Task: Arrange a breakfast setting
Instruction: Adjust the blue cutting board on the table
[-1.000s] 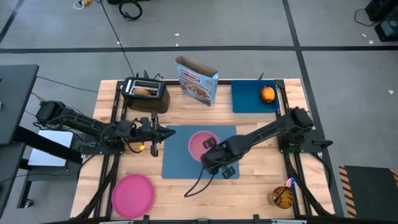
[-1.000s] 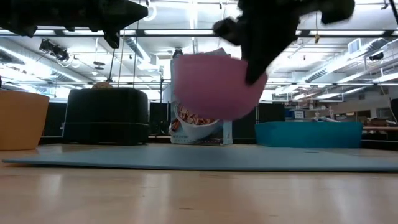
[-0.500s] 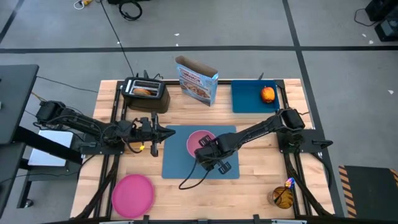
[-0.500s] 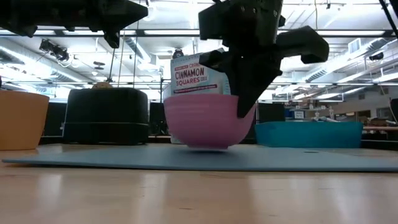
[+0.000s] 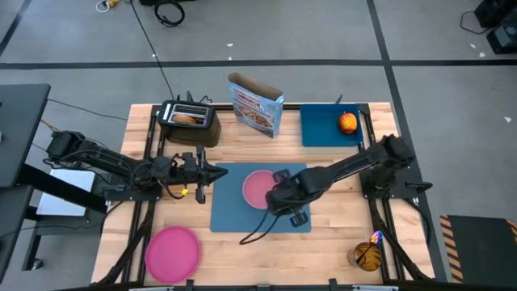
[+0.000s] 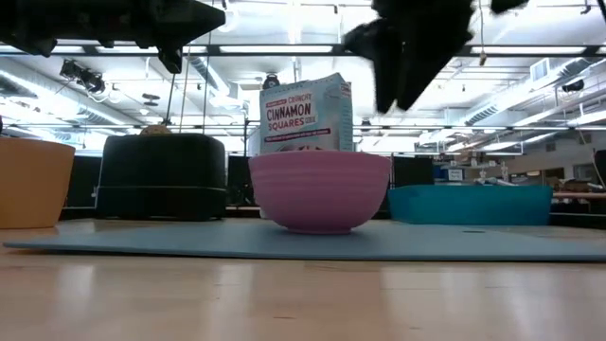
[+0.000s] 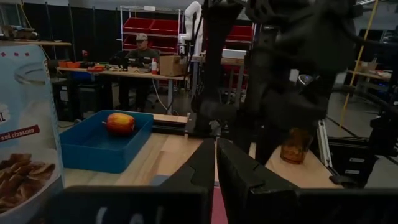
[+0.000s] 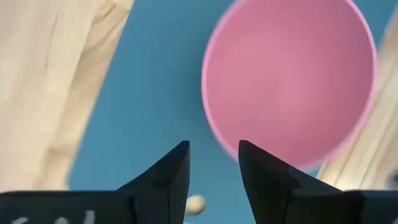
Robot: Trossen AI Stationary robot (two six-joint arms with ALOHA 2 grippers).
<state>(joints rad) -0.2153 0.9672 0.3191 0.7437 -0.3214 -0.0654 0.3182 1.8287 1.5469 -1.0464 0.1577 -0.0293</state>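
The small pink bowl (image 5: 259,187) stands upright on its base on the blue placemat (image 5: 234,212); it also shows in the low view (image 6: 319,189) and the right wrist view (image 8: 289,81). My right gripper (image 5: 279,195) hangs open above the mat beside the bowl's right rim, clear of it (image 6: 398,95) (image 8: 214,168). My left gripper (image 5: 214,172) is shut and empty (image 7: 216,168), level above the mat's far left corner. The flat pink plate (image 5: 172,252) lies at the front left. The apple (image 5: 347,122) lies in the blue tray (image 5: 319,129). The tan cup (image 5: 367,255) holds the spoon (image 5: 376,238).
A black toaster (image 5: 190,121) stands at the far left and a cereal box (image 5: 257,103) at the far middle. The cup stands at the front right corner. Bare wood lies in front of the mat, between the plate and the cup.
My right gripper has lowered the pink bowl from the air onto the placemat, let go of it, and risen up and a little toward the table's right edge. The bowl has gone from tilted and lifted to standing upright on the mat.
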